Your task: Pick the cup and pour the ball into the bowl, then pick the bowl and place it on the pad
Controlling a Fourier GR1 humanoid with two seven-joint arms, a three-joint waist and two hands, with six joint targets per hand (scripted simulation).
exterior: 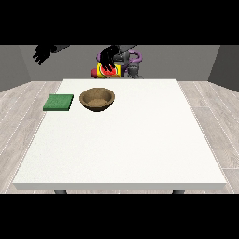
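Note:
A yellow cup point(116, 71) with red marks is held tipped on its side above the table's far edge, just behind the brown wooden bowl point(97, 99). A black hand point(109, 57), the one further to the view's right, curls its fingers down over the cup. The bowl stands upright on the table, and I see nothing but brown inside it. I cannot tell whether the red patch under the fingers is the ball. The green pad point(59, 102) lies flat to the left of the bowl. The hand at the view's left point(43, 53) hangs raised off the table with fingers spread, holding nothing.
The white table point(126, 140) stretches from the bowl towards the camera. The robot's grey and purple body point(133, 63) stands behind the far edge. Grey plank floor surrounds the table.

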